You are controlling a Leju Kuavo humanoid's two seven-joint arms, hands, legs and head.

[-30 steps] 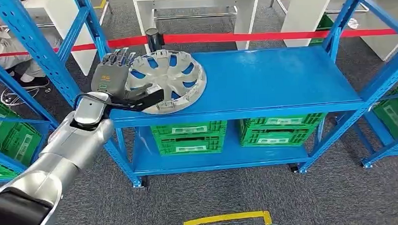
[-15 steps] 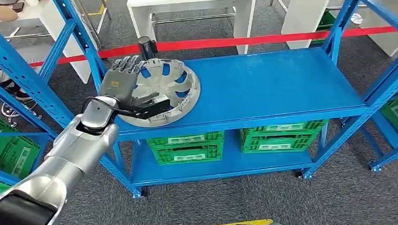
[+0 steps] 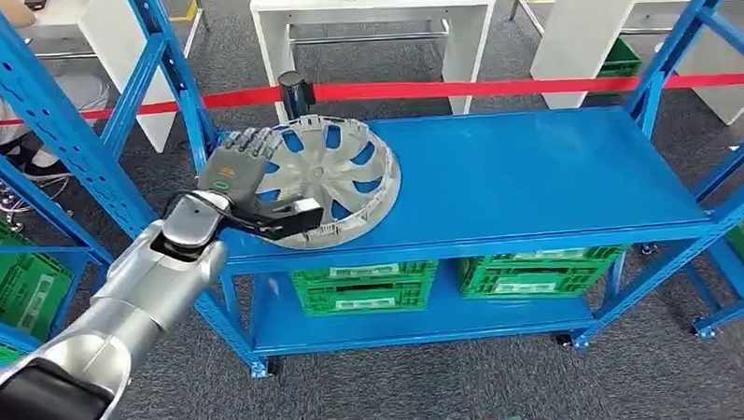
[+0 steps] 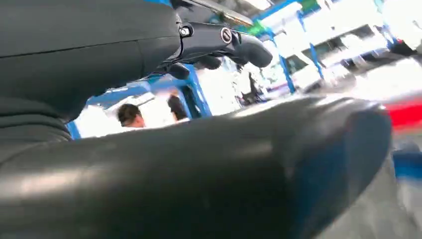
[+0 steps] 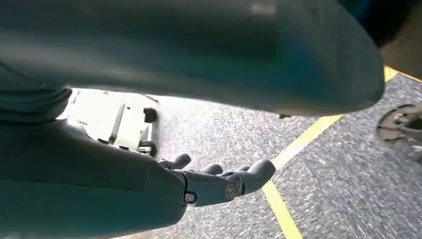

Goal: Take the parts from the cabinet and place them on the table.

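- Silver hubcap (image 3: 329,179) on blue shelf (image 3: 526,177) top's left end, lying flat, left robot hand (image 3: 246,182) open at its rim.
- Right wrist view: right robot hand (image 5: 219,181) spread, holding nothing, over grey floor.
- Green crates (image 3: 366,285) on lower shelf; contents can't tell.

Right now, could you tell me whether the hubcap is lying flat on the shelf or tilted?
Lying flat. The hubcap lies on the blue shelf, while the left robot hand is open at its left rim.
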